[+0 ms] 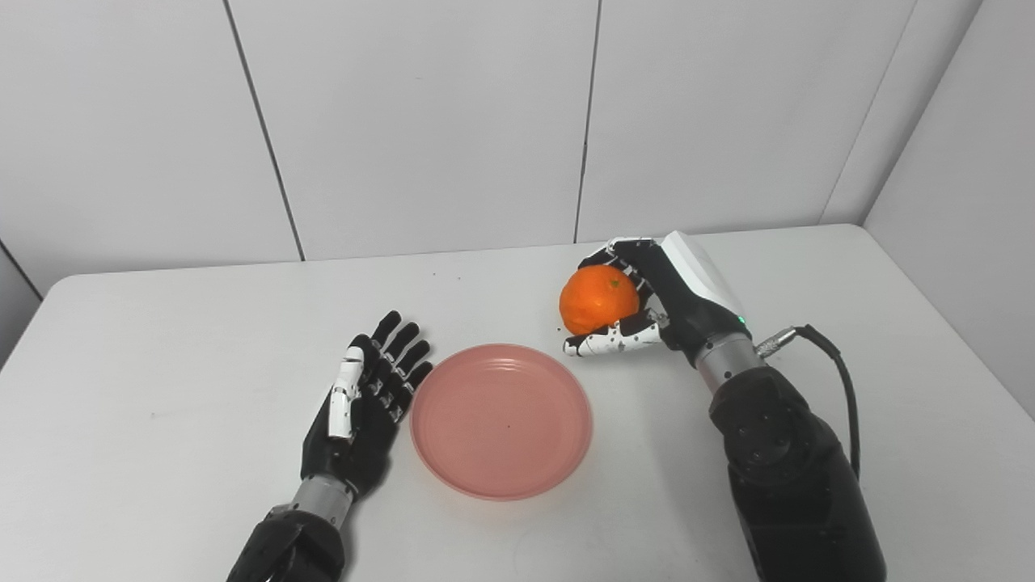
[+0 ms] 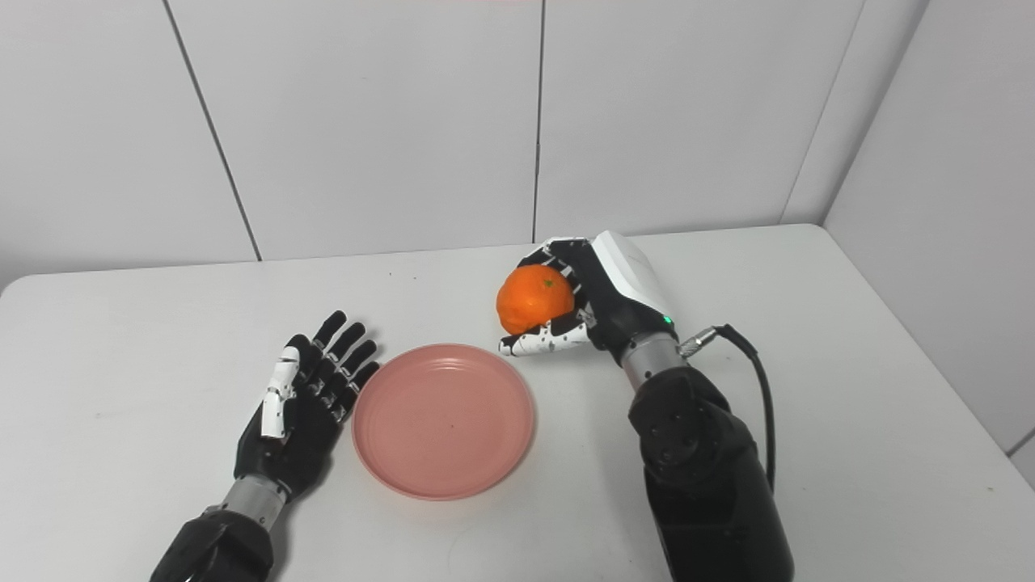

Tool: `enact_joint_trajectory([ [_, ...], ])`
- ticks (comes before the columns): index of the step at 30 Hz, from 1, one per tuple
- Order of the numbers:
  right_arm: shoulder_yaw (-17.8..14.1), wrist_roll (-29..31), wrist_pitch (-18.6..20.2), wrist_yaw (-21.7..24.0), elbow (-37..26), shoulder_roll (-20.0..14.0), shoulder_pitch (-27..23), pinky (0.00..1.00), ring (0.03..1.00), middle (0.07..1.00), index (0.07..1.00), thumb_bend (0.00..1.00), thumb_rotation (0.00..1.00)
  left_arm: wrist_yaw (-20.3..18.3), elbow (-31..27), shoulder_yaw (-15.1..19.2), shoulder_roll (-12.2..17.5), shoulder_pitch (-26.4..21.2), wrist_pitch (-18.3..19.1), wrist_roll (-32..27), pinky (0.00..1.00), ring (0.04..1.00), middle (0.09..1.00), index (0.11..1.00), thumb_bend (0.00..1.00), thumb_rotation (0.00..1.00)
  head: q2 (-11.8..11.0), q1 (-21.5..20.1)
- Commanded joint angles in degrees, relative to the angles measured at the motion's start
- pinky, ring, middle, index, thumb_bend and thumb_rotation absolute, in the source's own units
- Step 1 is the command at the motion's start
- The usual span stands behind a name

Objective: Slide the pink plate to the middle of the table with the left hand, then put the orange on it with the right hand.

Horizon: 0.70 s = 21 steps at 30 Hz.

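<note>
White table (image 1: 162,323) with rounded corners stands against white panelled walls (image 1: 420,121), its far right corner set into the room corner. Pink plate (image 1: 501,420) lies empty near the table's middle, toward the near edge. Left hand (image 1: 364,404) rests just beside the plate's left rim, fingers spread, holding nothing. Right hand (image 1: 647,303) has its fingers curled around the orange (image 1: 598,299), beyond the plate's far right rim.

Light: bright, even, from overhead.
Shadows: faint, soft, close under the plate (image 1: 501,420) and right hand (image 1: 647,303).
Glare: mild sheen on the table (image 1: 162,339).
Focus: sharp throughout; no blur.
</note>
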Motion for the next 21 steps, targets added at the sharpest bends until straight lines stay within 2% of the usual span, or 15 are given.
enact_joint_trajectory([
  [1,1.5,0.2,-2.9,-2.6,-0.5,0.5,-2.9,0.36,0.431,0.486,0.486,0.52,0.13,1.7,1.6,-0.5,-0.8,1.3,1.5,1.5,0.93,0.942,0.952,0.938,0.38,1.00,0.0,1.6],
  [8,7.2,-1.6,-2.1,-4.3,1.5,1.7,-4.4,0.35,0.430,0.492,0.485,0.52,0.13,2.5,1.6,-1.3,-2.0,1.3,0.7,3.1,0.93,0.934,0.938,0.928,0.38,1.00,0.6,4.9],
  [16,13.5,-3.3,-4.3,-5.7,5.6,2.2,-5.3,0.31,0.386,0.469,0.486,0.52,0.13,4.5,1.3,-2.0,-3.4,1.4,0.1,5.0,0.92,0.919,0.923,0.911,0.37,1.00,0.9,8.0],
  [21,16.2,-4.3,-4.3,-6.3,7.3,2.6,-5.3,0.28,0.363,0.464,0.487,0.52,0.13,6.0,1.1,-1.9,-4.4,1.5,-0.4,6.3,0.90,0.912,0.919,0.906,0.37,1.00,1.0,9.0],
])
